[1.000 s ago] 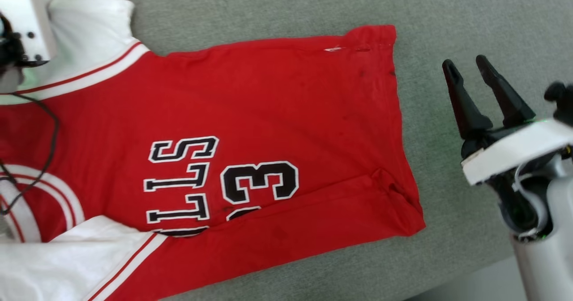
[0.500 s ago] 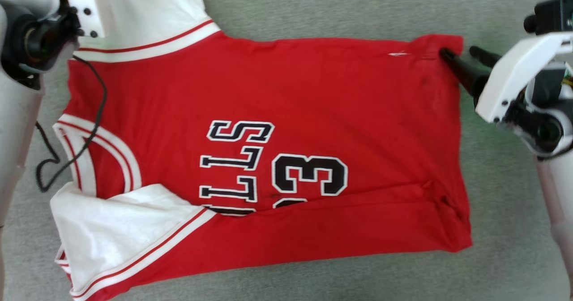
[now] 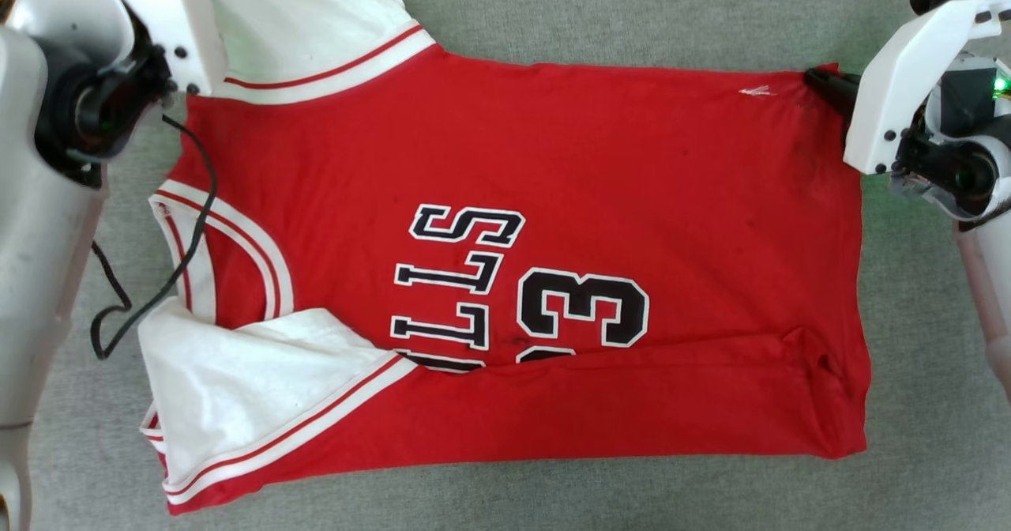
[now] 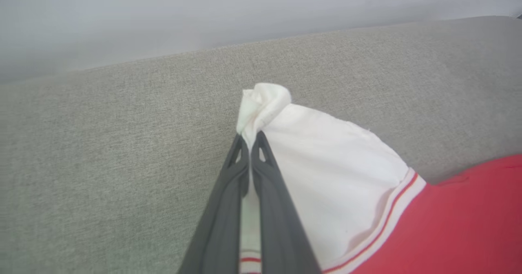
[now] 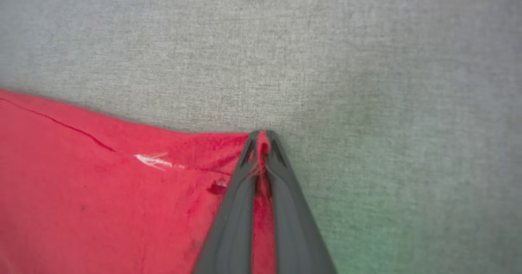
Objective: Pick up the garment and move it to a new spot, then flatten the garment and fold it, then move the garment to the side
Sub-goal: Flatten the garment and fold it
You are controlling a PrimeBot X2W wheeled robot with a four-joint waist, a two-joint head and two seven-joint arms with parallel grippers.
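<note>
the left claw (image 4: 249,138) is clenched on the tip of a white sleeve (image 4: 326,164) of the garment (image 3: 553,199). a small knot of white cloth is bunched just past its fingertips, and a strip of the striped trim shows through the gap between the fingers lower down. the right claw (image 5: 263,139) is pinched tight on the far hem corner of the same shirt, with red cloth showing in the slit between its two dark fingers (a little white mark sits on the fabric just left of them in the right wrist view). between the two claws the garment lies spread, chest up, on the grey fabric surface (image 3: 632,9), with the collar (image 3: 225,254) on the left claw's side and the hem on the right claw's. the dark lettering (image 3: 466,278) sits nearer the robot than either claw. the near long edge is folded onto the chest, covering part of the lettering, and the near sleeve (image 3: 261,389) lies across it. a black cable (image 3: 212,195) hangs from the left wrist over the collar.
</note>
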